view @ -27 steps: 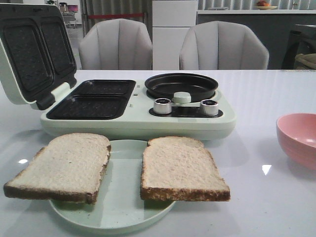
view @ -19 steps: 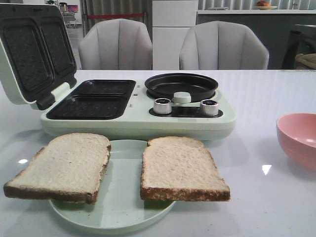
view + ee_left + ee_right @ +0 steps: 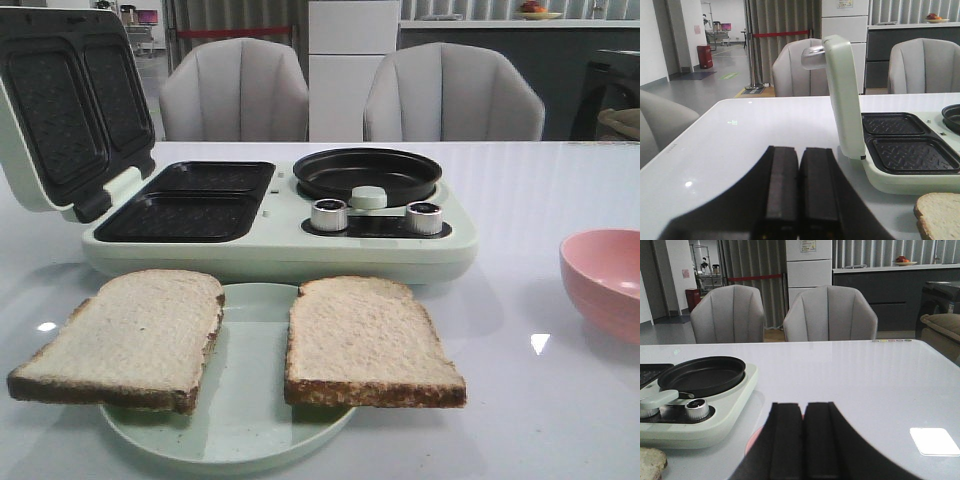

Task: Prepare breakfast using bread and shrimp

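Note:
Two bread slices lie on a pale green plate at the table's front: the left slice overhangs the plate's left side, the right slice its right. A corner of one slice shows in the left wrist view and in the right wrist view. The shrimp is not in view. My left gripper is shut and empty, well above the table left of the sandwich maker. My right gripper is shut and empty, well above the table on the near side of the pink bowl. Neither gripper shows in the front view.
An open pale green sandwich maker stands behind the plate, lid raised at the left, two dark grill wells, a round black pan and two knobs. The pink bowl sits at the right edge. Two grey chairs stand behind the table.

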